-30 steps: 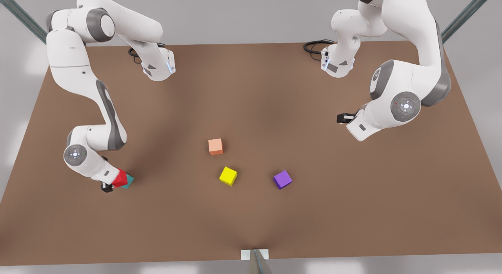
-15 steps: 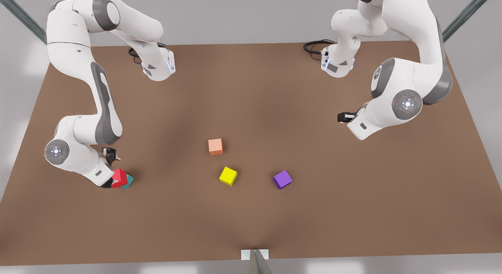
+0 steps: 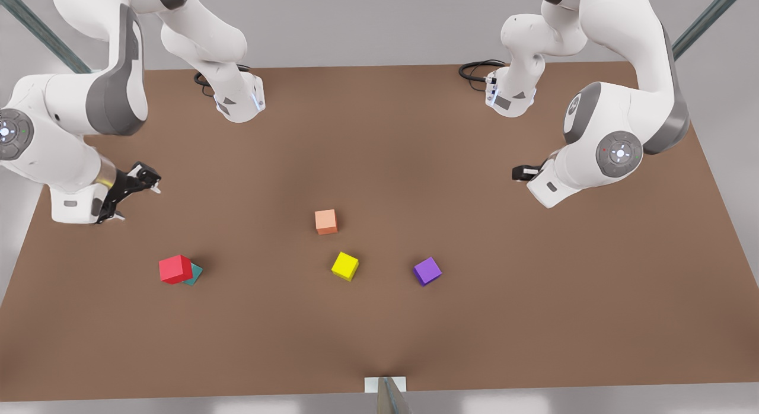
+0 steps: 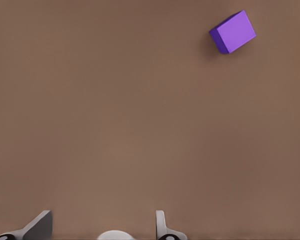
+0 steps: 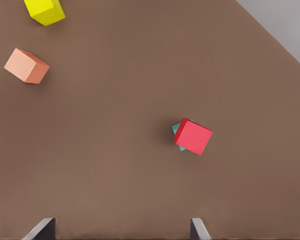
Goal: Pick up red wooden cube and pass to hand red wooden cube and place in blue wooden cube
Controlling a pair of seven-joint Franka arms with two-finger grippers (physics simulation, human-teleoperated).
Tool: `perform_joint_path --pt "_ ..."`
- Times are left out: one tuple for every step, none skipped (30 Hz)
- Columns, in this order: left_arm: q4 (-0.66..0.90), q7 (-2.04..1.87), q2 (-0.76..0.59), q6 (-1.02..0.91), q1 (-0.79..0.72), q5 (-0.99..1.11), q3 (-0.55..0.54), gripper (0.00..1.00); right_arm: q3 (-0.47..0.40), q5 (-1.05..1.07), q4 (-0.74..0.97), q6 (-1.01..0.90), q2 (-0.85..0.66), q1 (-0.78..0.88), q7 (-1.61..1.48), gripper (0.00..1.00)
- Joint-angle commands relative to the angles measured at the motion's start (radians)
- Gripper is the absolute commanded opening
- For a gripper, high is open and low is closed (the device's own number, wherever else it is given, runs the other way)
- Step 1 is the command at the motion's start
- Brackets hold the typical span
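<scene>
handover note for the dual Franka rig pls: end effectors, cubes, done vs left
Right end effector: open, empty, raised at the front view's left, above the stack.
Left end effector: open, empty, waiting at the front view's right near the purple cube.
Red wooden cube sits on the blue wooden cube, offset, not square.
Done: placement, released.
Left: judging by this, nothing; maybe check the stack holds.

The red wooden cube (image 3: pixel 175 268) has been released and is left resting on the blue wooden cube (image 3: pixel 194 274), slightly off-centre. The right pincer (image 3: pixel 135 191), earlier closed on the cube, has been raised and drawn back from the stack with its fingers spread apart. The left pincer (image 3: pixel 520 173) has been shifted only slightly.
</scene>
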Motion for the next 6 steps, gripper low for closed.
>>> perform_joint_path --pt "0.0 0.001 -0.001 -0.009 0.0 0.002 0.0 1.0 0.0 0.015 -0.047 -0.073 -0.027 -0.005 0.672 1.0" --pt "0.002 0.001 -0.001 -0.009 0.0 0.0 0.0 1.0 0.0 0.016 -0.047 -0.071 -0.027 -0.005 0.672 1.0" --pt "0.004 0.001 -0.001 -0.009 0.0 0.0 0.0 1.0 0.0 0.016 -0.053 -0.071 -0.027 -0.005 0.674 1.0" --pt "0.004 0.001 -0.001 -0.009 0.0 0.0 0.0 1.0 0.0 0.024 -0.053 -0.07 -0.027 -0.005 0.672 1.0" --pt "0.004 0.002 -0.001 -0.009 0.0 0.0 0.0 1.0 -0.002 0.022 -0.053 -0.07 -0.027 -0.005 0.672 1.0" --pt "0.004 0.001 -0.001 -0.011 0.0 0.0 0.0 1.0 0.0 0.024 -0.053 -0.07 -0.027 -0.008 0.672 1.0"
